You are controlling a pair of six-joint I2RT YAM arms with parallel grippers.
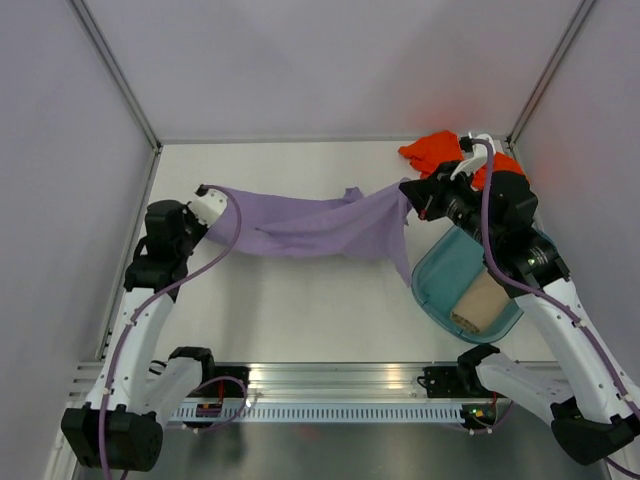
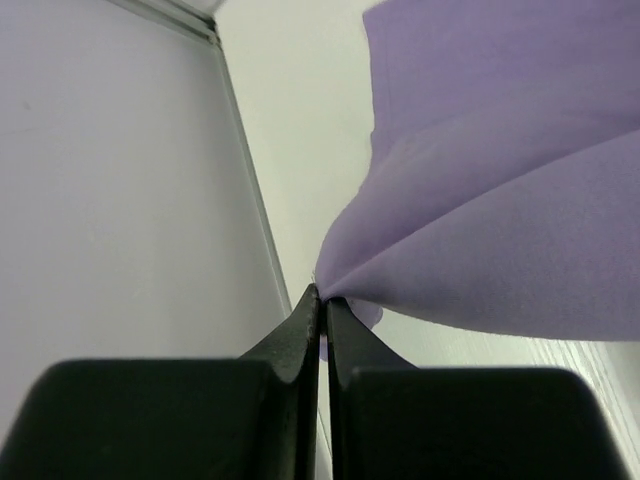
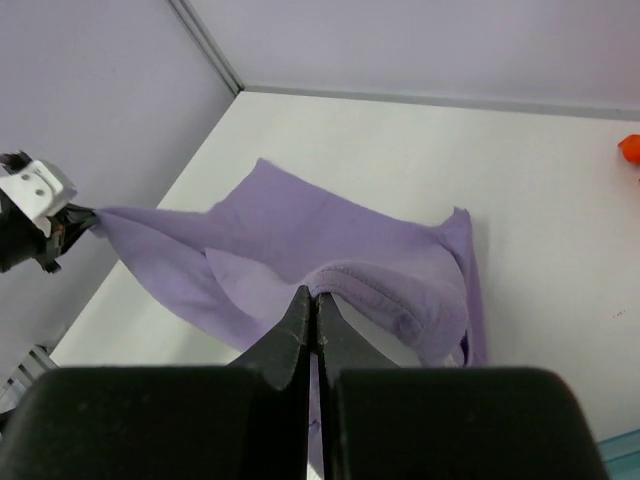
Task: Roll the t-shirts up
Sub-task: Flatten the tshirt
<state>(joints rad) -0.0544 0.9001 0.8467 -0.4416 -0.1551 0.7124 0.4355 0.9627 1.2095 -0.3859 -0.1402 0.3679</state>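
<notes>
Left hand (image 1: 208, 197) and right hand (image 1: 412, 192), each clamped on one end of the lavender t-shirt (image 1: 310, 225), hold it stretched over the bench (image 1: 300, 310). Its long axis runs hand to hand, left to right.

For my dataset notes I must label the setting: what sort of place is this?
Probably a robot lab work cell, not a home: pale walls with metal frame posts enclose a white table, and the left arm and right arm sit on an aluminium rail at its near edge, holding a lavender t-shirt between them.
</notes>
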